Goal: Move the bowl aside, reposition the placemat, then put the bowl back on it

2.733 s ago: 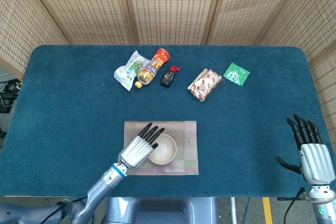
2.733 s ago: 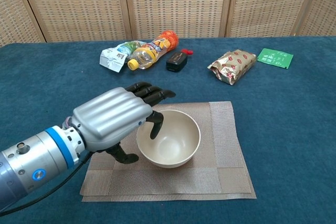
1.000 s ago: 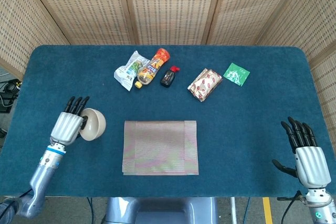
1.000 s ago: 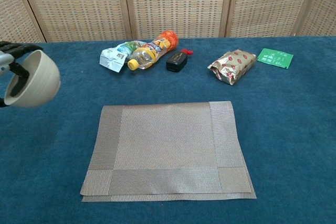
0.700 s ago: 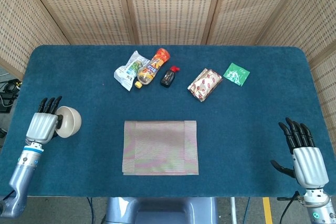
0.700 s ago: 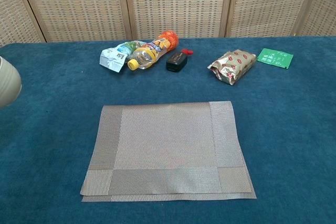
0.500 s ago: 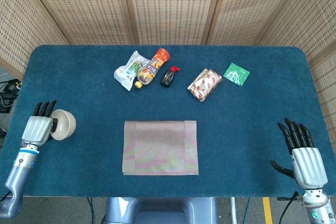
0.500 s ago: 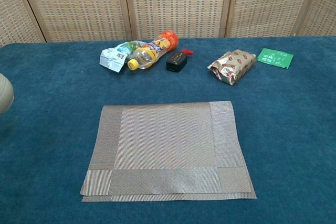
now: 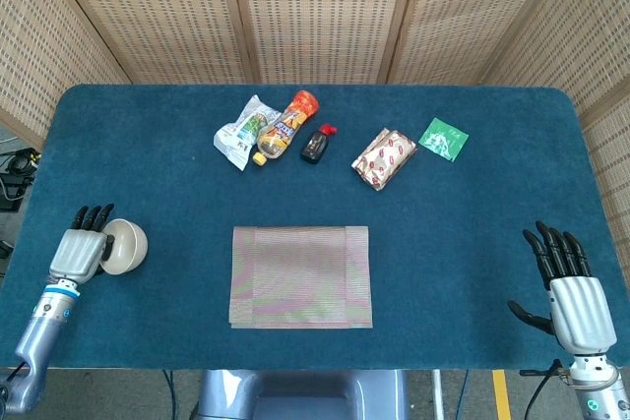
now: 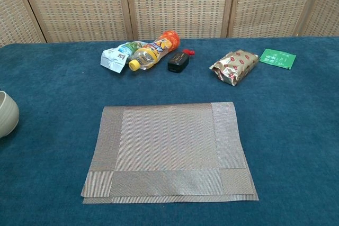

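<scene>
The beige bowl [image 9: 126,246] sits low at the table's far left, well clear of the placemat; the chest view catches only its right side [image 10: 7,114] at the frame edge. My left hand [image 9: 79,251] holds the bowl by its left rim, fingers over the edge. The woven grey-brown placemat [image 9: 301,275] lies bare near the front middle of the blue table, also seen in the chest view [image 10: 169,151]. My right hand [image 9: 571,284] hovers open at the front right corner, fingers spread, holding nothing.
Along the back lie a crumpled snack packet [image 9: 245,131], a yellow-capped bottle [image 9: 286,126], a small black bottle with a red cap [image 9: 317,143], a red-and-silver packet [image 9: 384,157] and a green sachet [image 9: 443,138]. Wicker screens stand behind the table.
My left hand lifted the bowl off the placemat and carried it to the far left, then lowered it toward the table. The placemat and right hand have hardly moved.
</scene>
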Robot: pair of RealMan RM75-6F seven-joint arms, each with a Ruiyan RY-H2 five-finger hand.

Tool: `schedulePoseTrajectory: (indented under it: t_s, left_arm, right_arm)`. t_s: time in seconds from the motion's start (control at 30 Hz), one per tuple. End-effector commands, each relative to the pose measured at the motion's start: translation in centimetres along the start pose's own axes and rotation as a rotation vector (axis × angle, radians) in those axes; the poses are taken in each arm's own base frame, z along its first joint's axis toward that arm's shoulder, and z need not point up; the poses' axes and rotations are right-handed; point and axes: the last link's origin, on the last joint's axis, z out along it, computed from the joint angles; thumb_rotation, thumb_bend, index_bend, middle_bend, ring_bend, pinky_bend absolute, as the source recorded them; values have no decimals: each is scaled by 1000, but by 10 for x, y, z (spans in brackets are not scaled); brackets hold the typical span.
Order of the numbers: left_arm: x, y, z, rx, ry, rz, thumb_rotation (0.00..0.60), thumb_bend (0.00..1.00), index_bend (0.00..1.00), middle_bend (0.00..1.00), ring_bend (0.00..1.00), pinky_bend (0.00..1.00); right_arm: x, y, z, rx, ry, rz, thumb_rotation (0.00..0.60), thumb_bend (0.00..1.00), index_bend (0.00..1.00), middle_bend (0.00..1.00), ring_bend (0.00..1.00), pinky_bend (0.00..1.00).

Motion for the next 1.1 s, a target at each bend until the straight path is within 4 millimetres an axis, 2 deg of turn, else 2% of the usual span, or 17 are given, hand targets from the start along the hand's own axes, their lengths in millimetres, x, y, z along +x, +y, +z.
schedulePoseTrajectory:
  t_s: [0.03,0.27,0.5,0.77,0.87,0.93,1.0,1.1]
  left_arm:
    - [1,-2,0,4,4,-8,600,321,416,0,0,0]
    - [17,-11,-5,-17,73,-60,600,297,177,0,0,0]
    - [39,-22,-15,-32,163,-97,600,286,153,0,0,0]
    - [79,-30,-32,-61,301,-137,600,286,151,0,0,0]
    - [90,-21,-36,-95,324,-153,600,275,152,0,0,0]
    - [95,-12,-37,-124,327,-142,600,209,157,0,0,0]
    - [99,4,-38,-167,336,-134,600,155,164,0,0,0]
    - [98,40,-42,-245,346,-137,600,149,192,0,0,0]
  right_arm:
    - [0,0,0,0,0,0,600,19,0,0,0,0]
    - [-1,-1,0,1,4,-2,600,18,0,0,0,0]
    - [0,-1,-1,2,6,-2,600,19,0,0,0,0]
    - [0,-2,-1,4,5,-1,600,18,0,0,0,0]
    - [-1,-2,-1,6,1,-2,600,19,0,0,0,0]
    - [-1,-2,-1,5,0,-3,600,19,0,0,0,0]
    - [-1,-2,-1,5,2,-2,600,19,0,0,0,0]
    - [1,-1,-1,1,6,1,600,19,0,0,0,0]
